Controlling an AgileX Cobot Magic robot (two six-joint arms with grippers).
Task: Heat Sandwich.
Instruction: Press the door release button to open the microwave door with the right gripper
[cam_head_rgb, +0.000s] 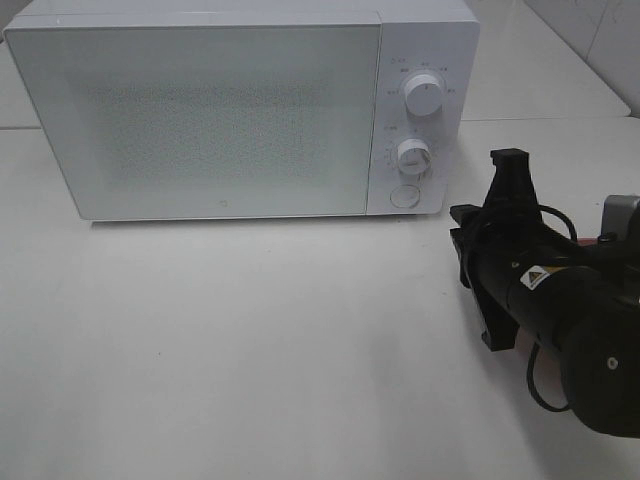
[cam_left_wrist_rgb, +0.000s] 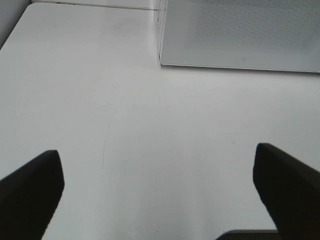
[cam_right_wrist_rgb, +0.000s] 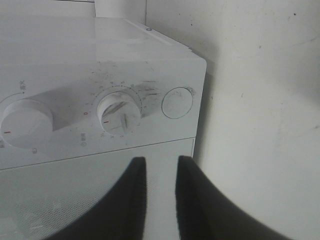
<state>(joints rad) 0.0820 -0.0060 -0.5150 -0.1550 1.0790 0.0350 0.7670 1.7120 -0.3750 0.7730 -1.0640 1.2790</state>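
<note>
White microwave (cam_head_rgb: 200, 110) stands along the far edge of the pale worktop (cam_head_rgb: 250, 350) in the high view, door closed; two dials (cam_head_rgb: 424, 97) and a round button (cam_head_rgb: 404, 196) sit in a column on its right-hand panel; the right gripper (cam_head_rgb: 462, 245) hangs near the worktop's right edge, just in front of that panel, apart from it.

Seen from the left wrist, the left gripper (cam_left_wrist_rgb: 157, 152) is spread wide, its dark fingers (cam_left_wrist_rgb: 30, 195) far apart over bare worktop (cam_left_wrist_rgb: 125, 100) with nothing between them; a corner of the microwave (cam_left_wrist_rgb: 240, 35) lies beyond.

Seen from the right wrist, the right gripper (cam_right_wrist_rgb: 159, 162) has its fingers (cam_right_wrist_rgb: 132, 200) drawn close, a narrow slit between them, pinching nothing; it faces the microwave (cam_right_wrist_rgb: 100, 60) near one dial (cam_right_wrist_rgb: 119, 116) and the round button (cam_right_wrist_rgb: 177, 103).

No view shows the sandwich; where it lies relative to either gripper cannot be told.
</note>
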